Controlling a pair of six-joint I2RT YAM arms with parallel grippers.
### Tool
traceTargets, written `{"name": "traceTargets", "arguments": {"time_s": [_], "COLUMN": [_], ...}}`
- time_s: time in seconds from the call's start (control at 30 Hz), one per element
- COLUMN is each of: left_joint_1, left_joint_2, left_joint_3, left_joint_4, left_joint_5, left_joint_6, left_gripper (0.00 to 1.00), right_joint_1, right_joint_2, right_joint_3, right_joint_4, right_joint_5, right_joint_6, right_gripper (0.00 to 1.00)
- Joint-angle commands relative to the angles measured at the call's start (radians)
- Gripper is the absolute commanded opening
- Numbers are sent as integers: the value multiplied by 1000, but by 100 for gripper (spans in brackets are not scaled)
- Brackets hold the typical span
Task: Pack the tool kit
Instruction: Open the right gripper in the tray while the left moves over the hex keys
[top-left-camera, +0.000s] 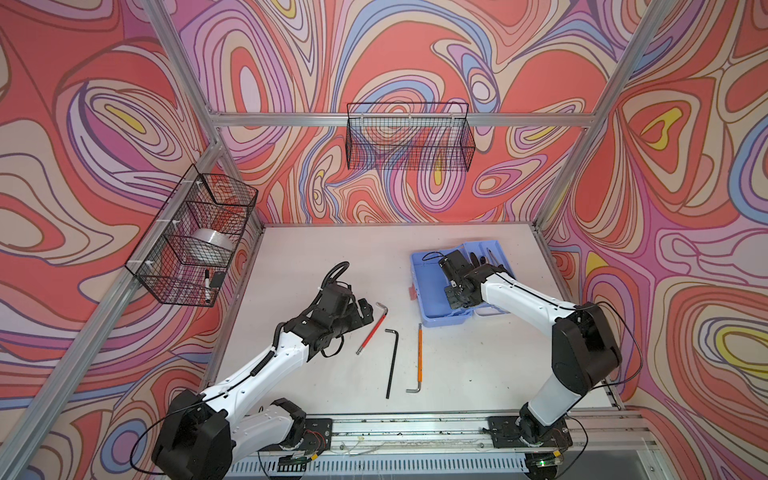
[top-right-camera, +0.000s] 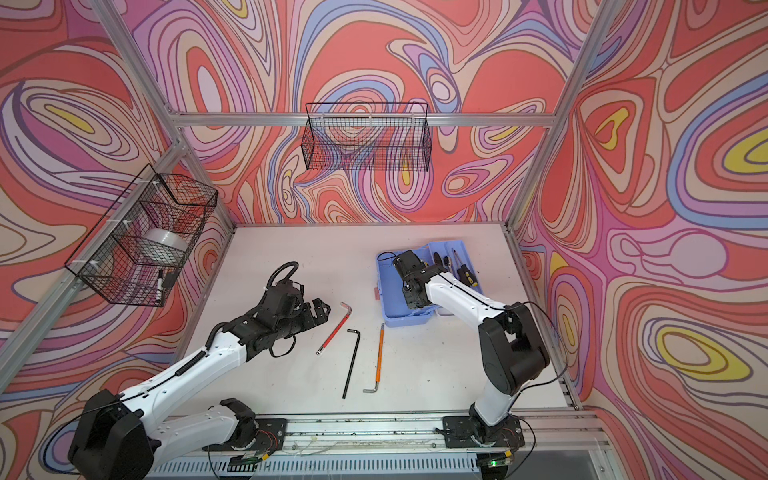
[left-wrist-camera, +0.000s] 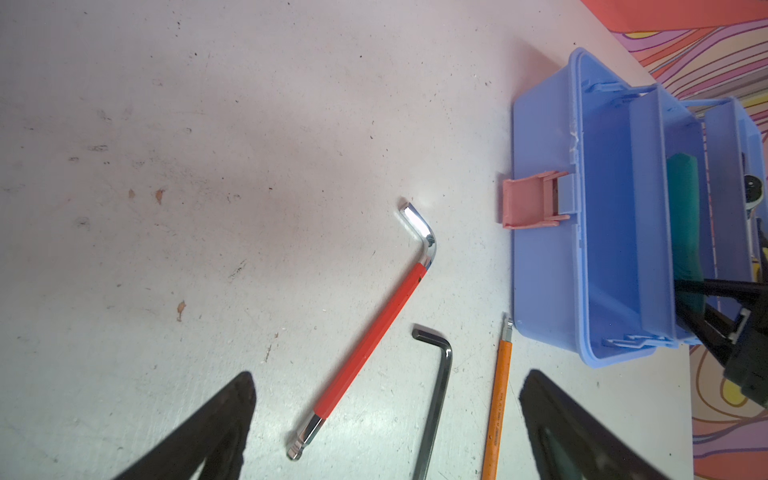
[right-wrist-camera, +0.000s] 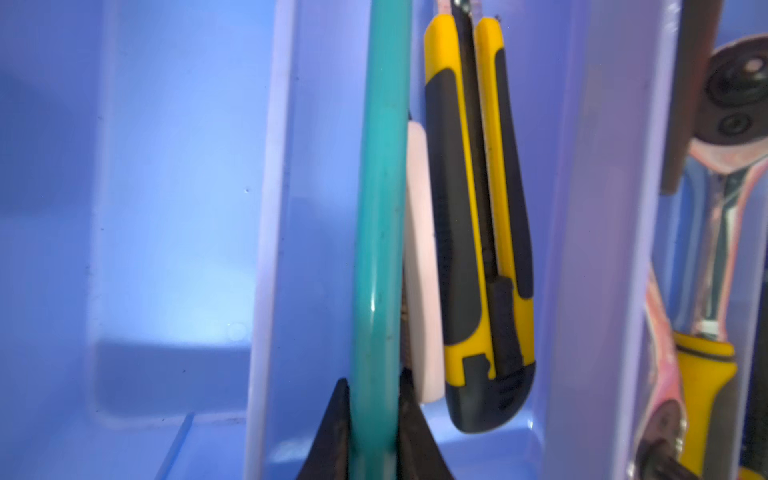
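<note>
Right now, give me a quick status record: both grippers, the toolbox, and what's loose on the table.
left gripper: open, empty, near red hex key
right gripper: shut on teal-handled tool in toolbox tray
toolbox: open, utility knife in same tray
on table: red hex key, black hex key, orange hex key

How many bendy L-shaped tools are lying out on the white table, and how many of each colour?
Red hex key: 1
Black hex key: 1
Orange hex key: 1
Total: 3
</note>
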Motion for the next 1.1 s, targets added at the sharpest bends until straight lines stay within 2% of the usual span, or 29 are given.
{"name": "traceTargets", "arguments": {"time_s": [0.0,0.43,0.63,0.7,1.07], "left_joint_1": [6,9,10,10,10], "left_joint_2": [10,19,9,9,26], "left_joint_3": [-13,-23,-32,-34,-43], "left_joint_4": [-30,-36,-40,-39,-107], "left_joint_5": [-14,-15,-20,-20,-50], "left_joint_6": [8,10,9,7,49], "left_gripper": [100,100,100,100,100], "right_joint_1": [-9,-20,-20,-20,-20], "right_joint_2": [29,123,91,81,-15], "right_joint_3": [29,97,90,90,109], "right_joint_4": [8,-2,-1,-5,4], "right_joint_5": [56,167,135,124,25], "right_joint_6": [-12,-22,-8,-1,55], "right_gripper": [9,12,24,33,48]}}
